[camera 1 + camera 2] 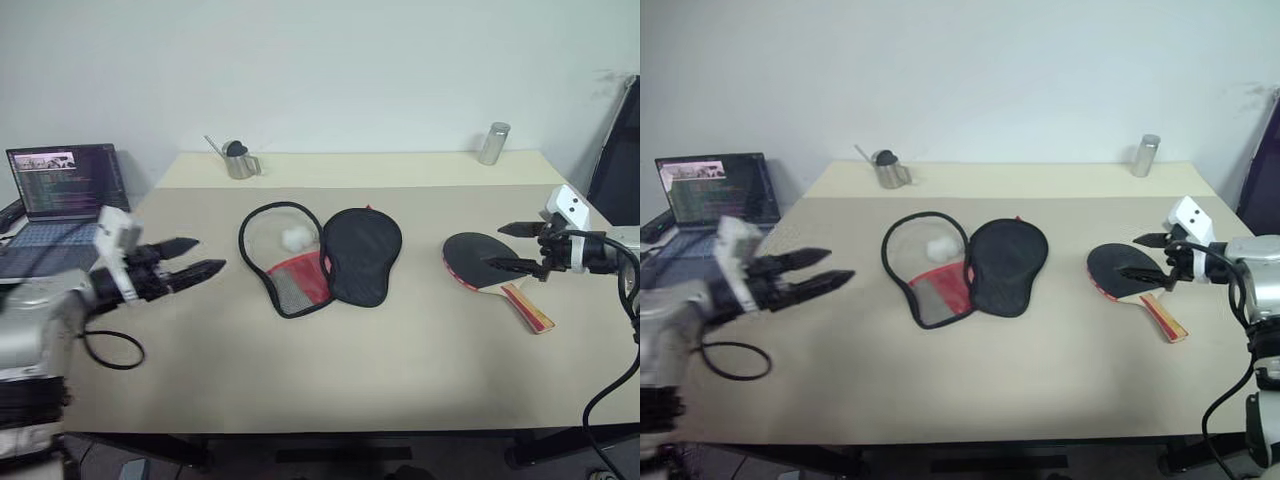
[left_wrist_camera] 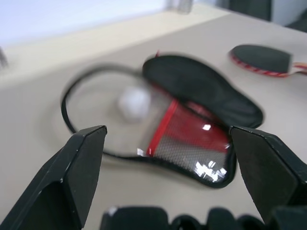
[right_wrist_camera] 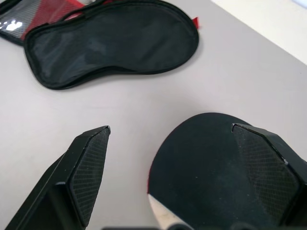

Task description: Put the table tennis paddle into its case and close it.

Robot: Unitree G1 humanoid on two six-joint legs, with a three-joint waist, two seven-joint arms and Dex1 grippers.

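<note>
Left eye view: desk (image 1: 400,380); mid-desk the case (image 1: 320,255) lies unzipped, soft and floppy. Rightward lies the paddle (image 1: 490,268), stiff and light, best taken by its handle. Right hand (image 1: 512,248) hovers above it, fingers apart; left hand (image 1: 190,258) likewise spread, empty.

The table (image 1: 330,370) has a smooth matt beige top. The case (image 1: 362,255) is matt black cloth with a glossy mesh pocket (image 2: 192,153). The table tennis paddle (image 1: 478,258) has matt black rubber and a wooden handle (image 1: 528,308).
</note>
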